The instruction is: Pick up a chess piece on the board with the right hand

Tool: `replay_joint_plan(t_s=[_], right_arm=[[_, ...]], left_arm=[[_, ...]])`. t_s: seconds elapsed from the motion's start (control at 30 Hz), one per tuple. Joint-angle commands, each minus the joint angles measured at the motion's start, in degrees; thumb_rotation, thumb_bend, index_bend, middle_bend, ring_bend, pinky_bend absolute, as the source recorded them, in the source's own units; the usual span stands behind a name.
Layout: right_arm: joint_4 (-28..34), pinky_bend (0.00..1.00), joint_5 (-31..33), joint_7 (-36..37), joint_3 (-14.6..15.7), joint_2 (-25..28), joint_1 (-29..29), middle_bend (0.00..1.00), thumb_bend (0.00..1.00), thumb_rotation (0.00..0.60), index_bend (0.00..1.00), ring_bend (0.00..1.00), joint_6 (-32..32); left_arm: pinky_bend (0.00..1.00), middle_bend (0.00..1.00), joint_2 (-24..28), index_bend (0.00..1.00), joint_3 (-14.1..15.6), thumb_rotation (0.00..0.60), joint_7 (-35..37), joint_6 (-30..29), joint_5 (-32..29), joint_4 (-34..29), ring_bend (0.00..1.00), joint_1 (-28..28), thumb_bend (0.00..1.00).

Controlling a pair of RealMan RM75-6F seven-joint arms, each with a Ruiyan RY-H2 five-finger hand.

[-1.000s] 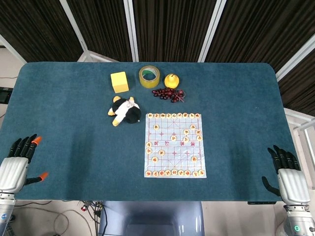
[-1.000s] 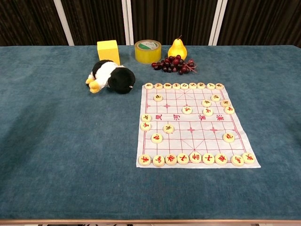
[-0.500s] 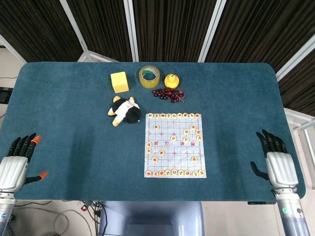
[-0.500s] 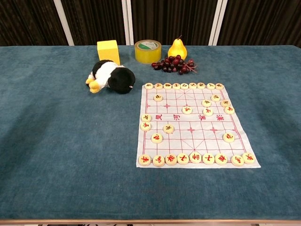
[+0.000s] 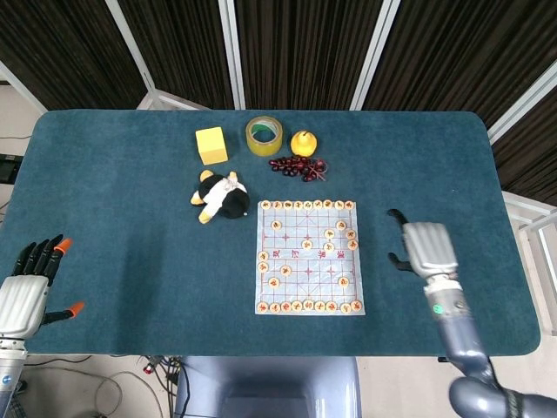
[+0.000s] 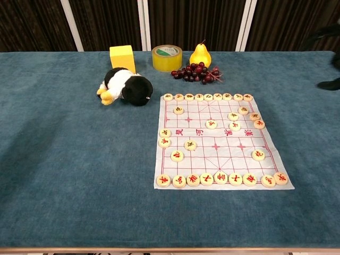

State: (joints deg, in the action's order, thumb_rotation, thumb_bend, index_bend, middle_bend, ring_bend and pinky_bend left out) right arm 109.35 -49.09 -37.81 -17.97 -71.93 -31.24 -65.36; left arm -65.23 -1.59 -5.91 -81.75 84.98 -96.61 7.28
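The right hand (image 5: pixel 426 246) hangs over the blue surface (image 5: pixel 113 209) just right of the chess board (image 5: pixel 309 258), level with the board's middle rows, and holds nothing. Seen from the head view, its back faces up, the thumb and one dark finger stick out toward the board, apart. No part of it reaches the board's edge. The chest view catches only dark fingertips (image 6: pixel 330 83) at the far right margin, too little to judge how they lie.

The left hand (image 5: pixel 26 292) appears in the head view alone, at the near left corner over the blue surface, its orange-tipped fingers spread and empty.

The board is a white sheet with a red grid, lying flat right of centre. Round cream chess pieces (image 5: pixel 329 233) with red or dark characters sit on it: a full row along the far edge, a full row along the near edge, and loose ones scattered between. The chest view shows the characters and the spacing more plainly, such as a lone piece (image 6: pixel 258 154) near the right edge.

Behind the board lie a black-and-white plush toy (image 5: pixel 222 197), a yellow block (image 5: pixel 211 144), a roll of tape (image 5: pixel 264 135), a yellow pear (image 5: pixel 303 142) and a bunch of dark grapes (image 5: pixel 298 165) just in front of the pear.
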Motion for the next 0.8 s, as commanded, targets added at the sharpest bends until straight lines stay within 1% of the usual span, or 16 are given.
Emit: replay_joint_plan(t_s=[0.03,0.1,0.17,0.23,0.33,0.53,0.7,0.8], right_arm=[[-6.51,0.8,7.73,-8.36,0.53,-10.35,-8.52,0.9,0.34,0.6,0.23,0.94,2.45],[-9.85,0.8,10.47,-10.06,0.35,-14.61,-11.09,0.9,0.33,0.6,0.26,0.94,1.63],[-10.95,0.8,11.48,-10.51,0.31,-16.23,-11.98,0.9,0.33,0.6,0.28,0.95,1.01],[-12.67,0.8,13.16,-11.13,0.47,-19.16,-13.53,0.91,0.33,0.6,0.3,0.95,0.62],[-15.83,0.8,14.63,-12.0,0.66,-22.75,-15.47,0.91,0.33,0.6,0.3,0.95,-0.14],[-20.76,0.8,16.36,-11.26,0.35,-26.85,-17.53,0.91,0.33,0.6,0.31,0.95,-0.38],[-23.27,0.8,16.57,-10.15,0.29,-28.19,-18.21,0.92,0.33,0.6,0.37,0.96,-0.05],[-24.21,0.8,17.0,-9.47,0.08,-28.67,-18.42,0.92,0.33,0.6,0.39,0.96,0.12]], left_arm=[[0.0,0.0,0.02,0.0,-0.11,0.6,0.21,0.11,-0.21,-0.03,0.0,0.07,0.0],[0.0,0.0,0.09,0.0,-0.17,0.6,0.4,0.28,-0.37,-0.04,0.0,0.14,0.0],[0.0,0.0,0.12,0.0,-0.17,0.6,0.45,0.35,-0.4,-0.04,0.0,0.18,0.0],[0.0,0.0,0.17,0.0,-0.17,0.6,0.67,0.46,-0.46,-0.06,0.0,0.21,0.0],[0.0,0.0,0.32,0.0,-0.14,0.6,1.09,0.56,-0.48,-0.12,0.0,0.23,0.0],[0.0,0.0,0.47,0.0,-0.15,0.6,1.59,0.94,-0.76,-0.25,0.0,0.34,0.0],[0.0,0.0,0.54,0.0,-0.22,0.6,1.87,1.21,-1.08,-0.33,0.0,0.43,0.0],[0.0,0.0,0.6,0.0,-0.23,0.6,1.93,1.33,-1.2,-0.38,0.0,0.48,0.0]])
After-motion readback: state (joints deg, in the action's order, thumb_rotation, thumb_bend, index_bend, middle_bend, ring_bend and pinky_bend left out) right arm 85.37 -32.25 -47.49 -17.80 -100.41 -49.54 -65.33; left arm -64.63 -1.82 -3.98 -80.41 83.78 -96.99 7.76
